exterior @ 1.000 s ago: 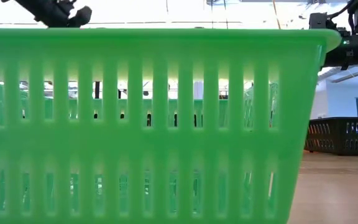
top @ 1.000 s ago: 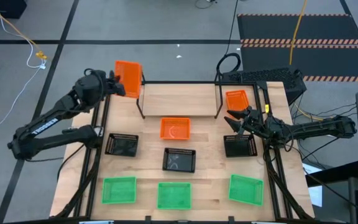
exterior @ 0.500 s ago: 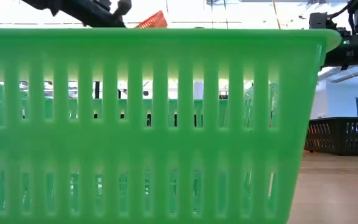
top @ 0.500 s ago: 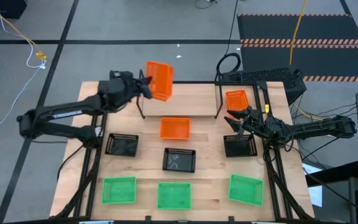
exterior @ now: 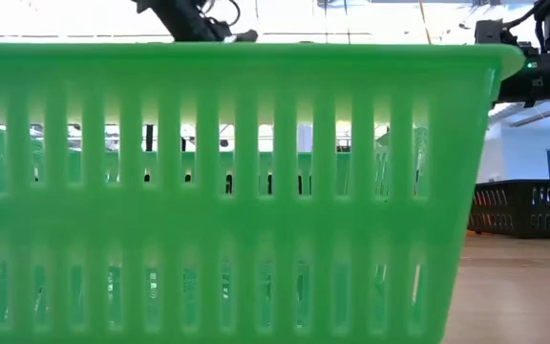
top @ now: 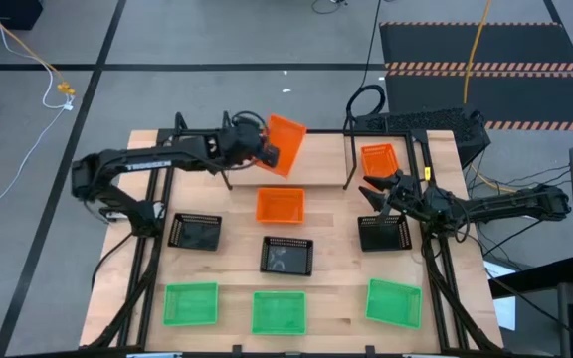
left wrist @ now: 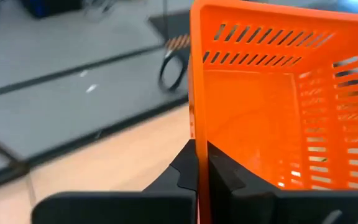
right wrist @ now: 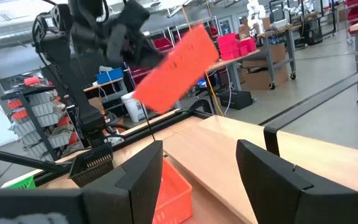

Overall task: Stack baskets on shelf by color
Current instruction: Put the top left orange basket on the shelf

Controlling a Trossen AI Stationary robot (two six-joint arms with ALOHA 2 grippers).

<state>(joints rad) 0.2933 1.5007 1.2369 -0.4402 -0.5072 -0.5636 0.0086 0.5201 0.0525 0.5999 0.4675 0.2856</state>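
**Orange basket in the air above the shelf**

The left gripper (top: 259, 151) is pinched tight on one wall of a tilted orange basket (top: 285, 145), carrying it over the shelf (top: 286, 159). With only a thin rim held, the basket could swing or slip and land crooked on the board. The right gripper (top: 378, 195) waits with jaws spread wide, holding nothing, just above a black basket (top: 383, 233)

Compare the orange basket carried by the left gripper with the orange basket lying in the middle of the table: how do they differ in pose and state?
The carried orange basket is tilted in the air over the shelf; the middle orange basket lies flat on the table. The left gripper pinches the carried one's wall; nothing grips the middle one. Both are orange, perforated and empty.
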